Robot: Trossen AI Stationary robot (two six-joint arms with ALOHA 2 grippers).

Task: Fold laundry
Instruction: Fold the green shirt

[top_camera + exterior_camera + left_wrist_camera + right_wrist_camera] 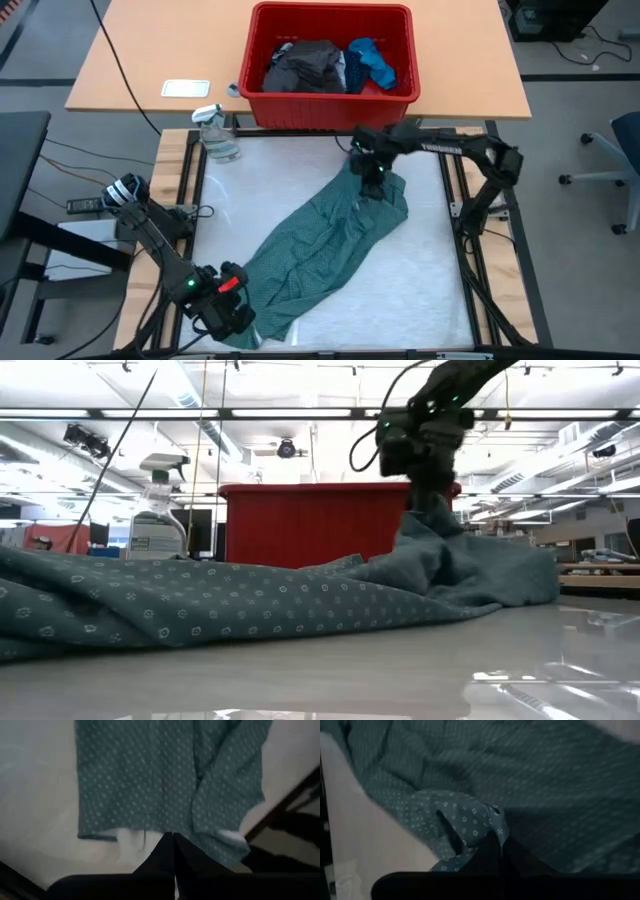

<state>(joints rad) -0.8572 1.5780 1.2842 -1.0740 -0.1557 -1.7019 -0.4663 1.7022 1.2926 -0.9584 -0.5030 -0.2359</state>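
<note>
The large teal-green shirt (320,235) lies in a long diagonal band across the white table, from near left to far right. My left gripper (232,305) is shut and empty above its near-left end. My right gripper (375,178) is shut on its far-right end, in front of the red bin; the low view shows this gripper (430,475) above a raised peak of cloth. More laundry, a dark grey piece (305,65) and a bright blue piece (372,60), lies inside the bin. My left gripper hovers over the shirt's edge (170,827) at its near-left end with the two fingers closed, coming steeply from above. Beyond the fingers the cloth spreads out over the table. My right gripper pinches a bunched fold (487,822) at the shirt's far-right end, slanting down from above. The cloth rises to a peak (432,515) under the fingers; the rest lies slack on the table.
The red bin (330,100) stands just beyond the table's far edge, close behind my right gripper. A clear spray bottle (215,132) stands at the far-left corner. A white card (185,88) lies on the wooden table behind. Bare table shows left and right of the shirt.
</note>
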